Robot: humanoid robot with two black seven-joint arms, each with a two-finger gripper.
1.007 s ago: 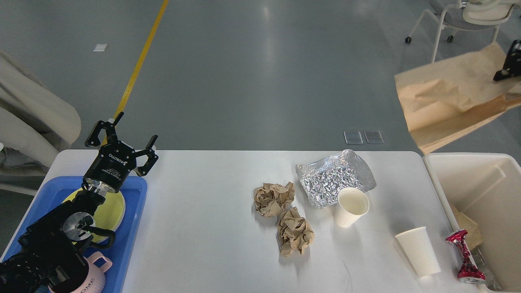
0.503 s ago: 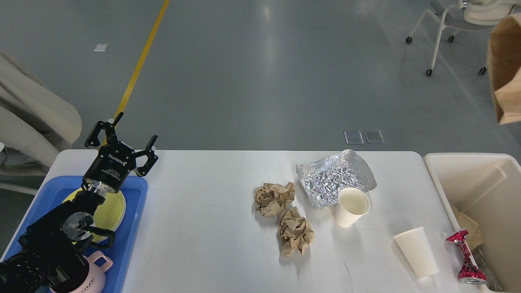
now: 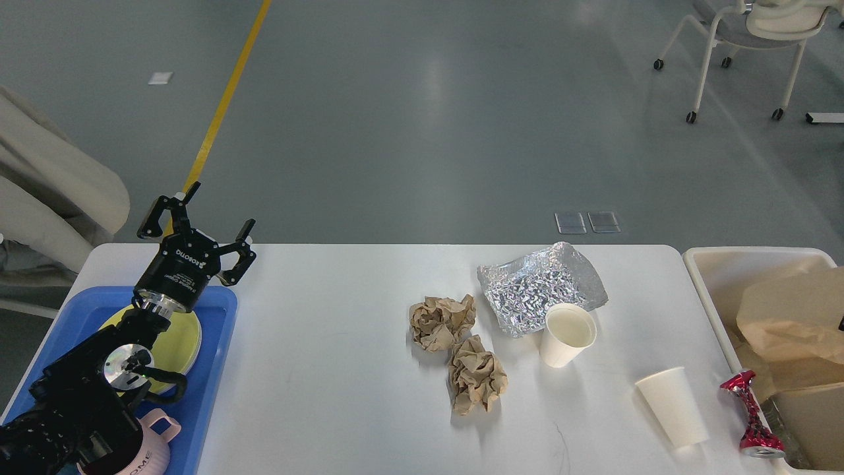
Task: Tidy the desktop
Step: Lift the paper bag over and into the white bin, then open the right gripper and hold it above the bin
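Bright even overhead light, soft short shadows, sheen on the floor (image 3: 428, 86) (pale streaks), sharp focus throughout

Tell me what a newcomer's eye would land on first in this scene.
Probably the shiny crumpled foil at the desktop's far middle, with two brown paper wads just left of it. Next, the crushed red can at the right edge beside the bin holding a brown paper bag, and the open left gripper above the blue tray.

Two paper cups (image 3: 568, 335); two crumpled paper balls (image 3: 442, 321).
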